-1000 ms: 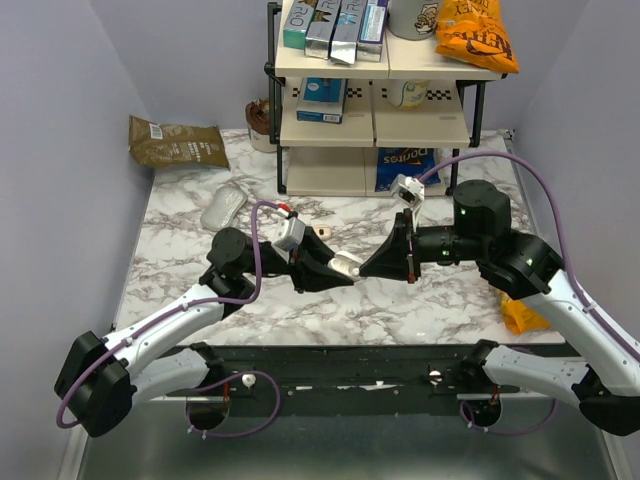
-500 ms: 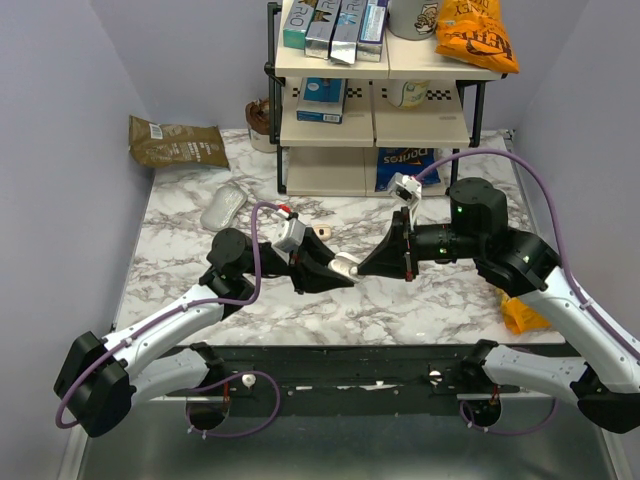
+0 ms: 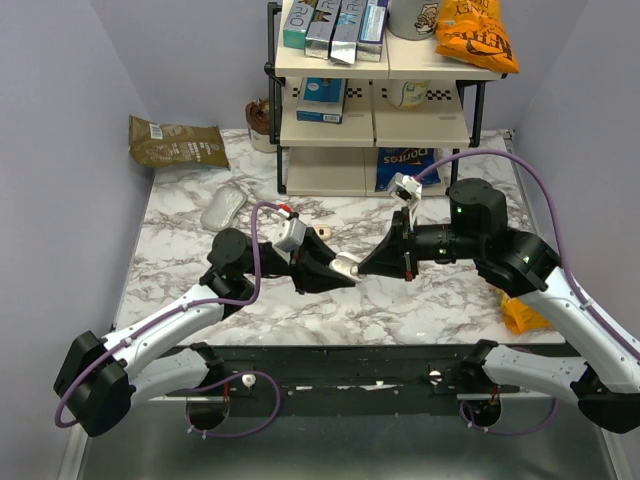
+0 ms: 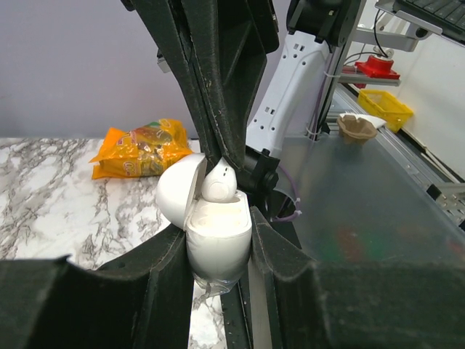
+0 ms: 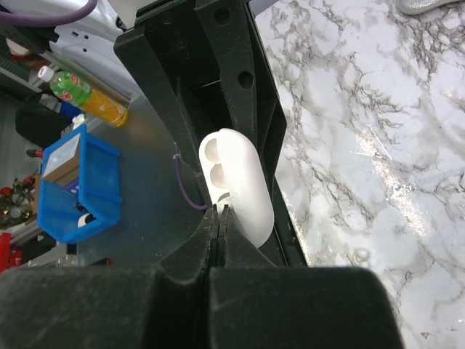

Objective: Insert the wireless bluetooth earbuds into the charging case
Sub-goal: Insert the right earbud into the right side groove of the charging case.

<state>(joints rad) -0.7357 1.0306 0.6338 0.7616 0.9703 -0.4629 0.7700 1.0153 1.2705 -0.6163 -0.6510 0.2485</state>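
My left gripper is shut on the white oval charging case and holds it above the table's front middle with its lid open. In the left wrist view the case sits between my fingers, and a small pale rounded earbud rests in its top. My right gripper meets the case tip to tip, jaws shut, pinching that earbud. In the right wrist view the case shows two wells just past my gripper. A tiny tan piece lies on the table behind my left wrist.
A clear plastic case lies at the back left, beyond it a brown bag. A shelf rack with boxes and snacks stands at the back. An orange snack bag lies at the right edge under my right arm.
My right gripper has shifted slightly left towards the case. The left gripper has held the case almost still.
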